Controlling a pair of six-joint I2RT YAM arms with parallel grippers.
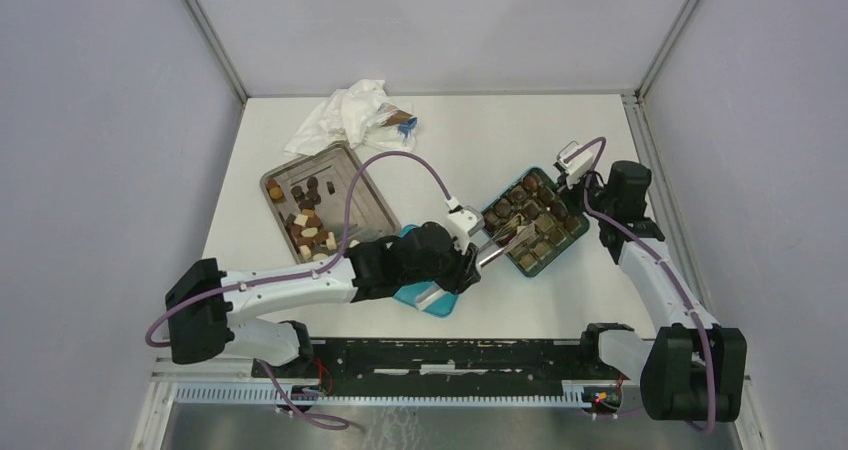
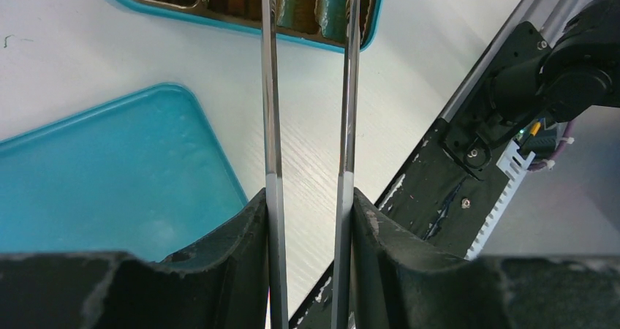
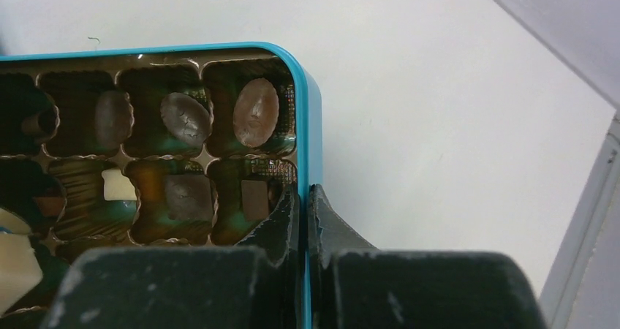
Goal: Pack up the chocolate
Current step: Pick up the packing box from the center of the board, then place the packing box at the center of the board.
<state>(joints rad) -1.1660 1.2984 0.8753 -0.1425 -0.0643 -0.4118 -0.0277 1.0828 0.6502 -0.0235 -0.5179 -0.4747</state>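
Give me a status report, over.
Copy: left gripper shut on tongs, tips over box; right gripper clamps box rim. Some chocolate packed, more in tray; lid aside, nothing blocking.

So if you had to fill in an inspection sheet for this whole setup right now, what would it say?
Surface: white table.
Job's things: loose chocolate in a metal tray; teal box with pieces in some compartments; teal lid beside it.
Clutter: crumpled white cloth or paper at the far edge.
Grippers: left gripper shut on metal tongs reaching over the box; right gripper pinching the box's wall.
Cables: a purple cable loops off each wrist.
Surroundings: pale walls on three sides; black base rail at the near edge.
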